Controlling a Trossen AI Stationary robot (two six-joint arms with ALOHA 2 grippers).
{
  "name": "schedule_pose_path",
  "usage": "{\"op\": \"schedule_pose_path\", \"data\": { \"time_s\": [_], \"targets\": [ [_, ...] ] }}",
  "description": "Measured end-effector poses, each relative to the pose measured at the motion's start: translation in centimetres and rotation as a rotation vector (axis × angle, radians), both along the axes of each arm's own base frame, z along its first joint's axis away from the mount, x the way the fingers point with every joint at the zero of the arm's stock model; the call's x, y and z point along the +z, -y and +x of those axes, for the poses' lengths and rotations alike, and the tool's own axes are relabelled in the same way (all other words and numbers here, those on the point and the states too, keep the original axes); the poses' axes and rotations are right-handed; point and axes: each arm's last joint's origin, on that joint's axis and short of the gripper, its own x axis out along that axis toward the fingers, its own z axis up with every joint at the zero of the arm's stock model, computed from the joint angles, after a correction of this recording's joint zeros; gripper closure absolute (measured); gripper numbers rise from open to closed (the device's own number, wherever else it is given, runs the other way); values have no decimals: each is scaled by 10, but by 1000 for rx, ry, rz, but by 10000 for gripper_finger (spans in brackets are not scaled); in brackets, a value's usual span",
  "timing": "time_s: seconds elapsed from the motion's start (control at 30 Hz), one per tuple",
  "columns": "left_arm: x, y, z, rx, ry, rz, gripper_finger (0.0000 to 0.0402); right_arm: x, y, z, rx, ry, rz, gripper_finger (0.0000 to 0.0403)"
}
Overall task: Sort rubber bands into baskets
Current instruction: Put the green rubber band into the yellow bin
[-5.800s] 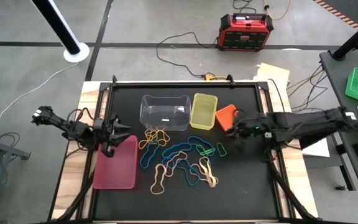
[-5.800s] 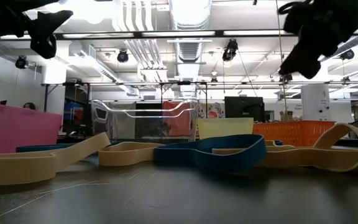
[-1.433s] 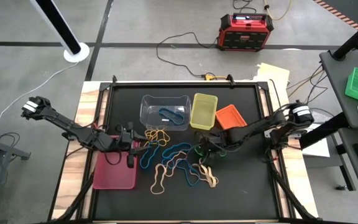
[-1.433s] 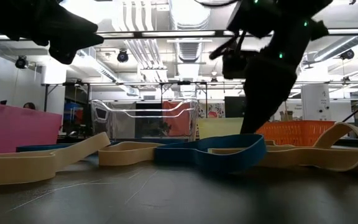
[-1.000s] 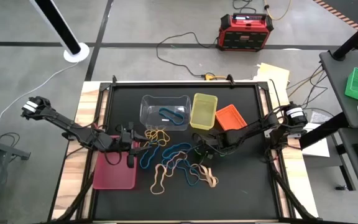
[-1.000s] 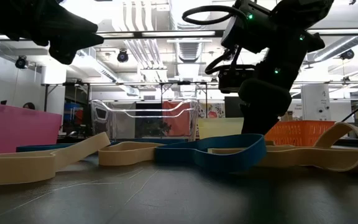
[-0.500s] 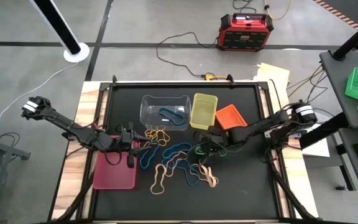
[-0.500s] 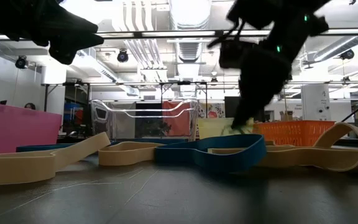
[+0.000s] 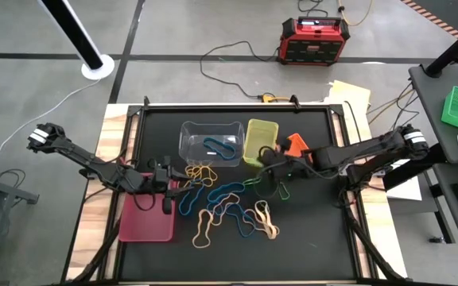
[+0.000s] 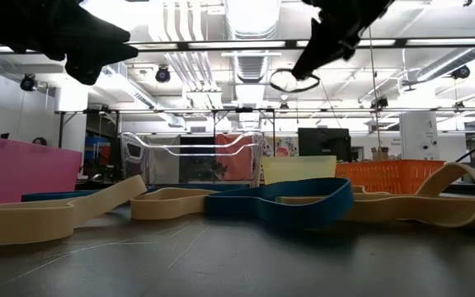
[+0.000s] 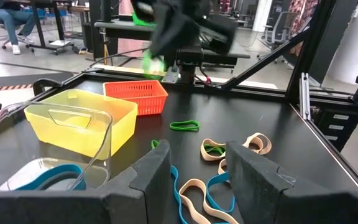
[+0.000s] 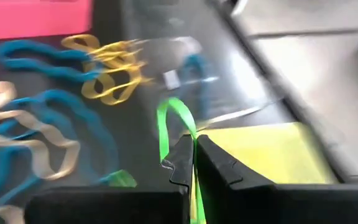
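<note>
Right pincer (image 12: 193, 163) pinches green band (image 12: 169, 127) beside yellow bin (image 9: 260, 141).

- No text, label, brand, number or sign can be read in any view.
- The red box (image 9: 312, 40) on the floor shows a small panel, too small to read.

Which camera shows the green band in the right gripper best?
The right wrist view: the green rubber band hangs pinched in the right gripper. High view shows a thin loop, low view a dark silhouette, left wrist view a green blur.
</note>
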Motion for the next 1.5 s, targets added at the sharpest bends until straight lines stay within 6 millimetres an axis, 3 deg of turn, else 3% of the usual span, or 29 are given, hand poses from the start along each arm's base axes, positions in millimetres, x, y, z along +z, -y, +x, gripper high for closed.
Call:
{"op": "schedule_pose_path", "data": {
  "time_s": [0.17, 0.33, 0.53, 0.73, 0.9, 1.0, 1.17, 1.3, 1.5],
  "targets": [
    [2, 0, 0, -1, 20, 0, 263, 0, 28, 5, -113, -39, -136, 394],
    [2, 0, 0, -1, 22, 0, 263, -22, 63, 13, -186, -135, -116, 381],
    [2, 0, 0, -1, 21, 0, 263, -30, 91, 14, -173, -139, 40, 305],
    [2, 0, 0, -2, 21, 5, 263, -23, 94, 6, -165, -131, 84, 231],
    [2, 0, 0, -2, 21, 6, 263, -17, 73, -5, -28, -164, 336, 206],
    [2, 0, 0, -2, 21, 3, 263, -26, 41, -14, 37, -259, 536, 207],
    [2, 0, 0, -2, 21, 7, 263, -52, -14, -29, -45, -406, 666, 218],
    [3, 0, 0, -2, 24, 9, 263, -74, -37, -38, -170, -457, 670, 224],
    [3, 0, 0, -4, 28, 19, 263, -99, -41, -37, -228, -493, 558, 225]
  ]
}}
